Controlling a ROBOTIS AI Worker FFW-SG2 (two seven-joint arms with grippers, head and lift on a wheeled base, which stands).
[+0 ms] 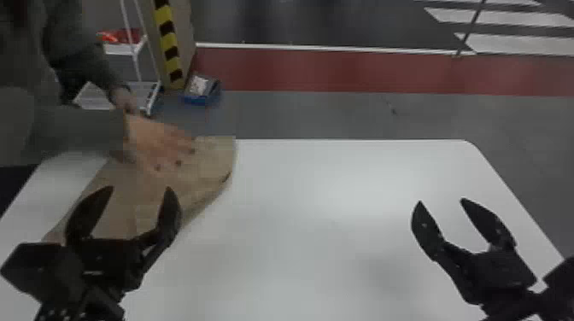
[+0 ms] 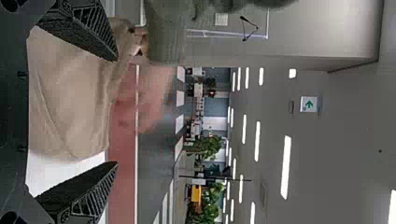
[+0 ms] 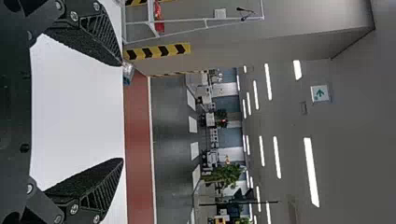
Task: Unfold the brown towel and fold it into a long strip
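We see the towel on the left part of the table, running slantwise from the near left to the far edge, with its far right corner rounded. A person's hand, palm down, is over its far part, the sleeve coming in from the left; we cannot tell whether the palm presses on the cloth. The left gripper is in front of the towel's near part, its two fingers well apart and no cloth pinched between them. The right gripper is over the right part of the table, well apart from the towel, its fingers likewise spread.

As to progress, we judge the task to be at its outset, perhaps with the person laying the towel ready. We cannot tell how many layers it has, but we see no long strip. By our reading, all the robot's work is left: grasping the cloth, opening it flat, then folding it lengthwise. We would have the grippers wait until the hand is withdrawn, lest they catch it.
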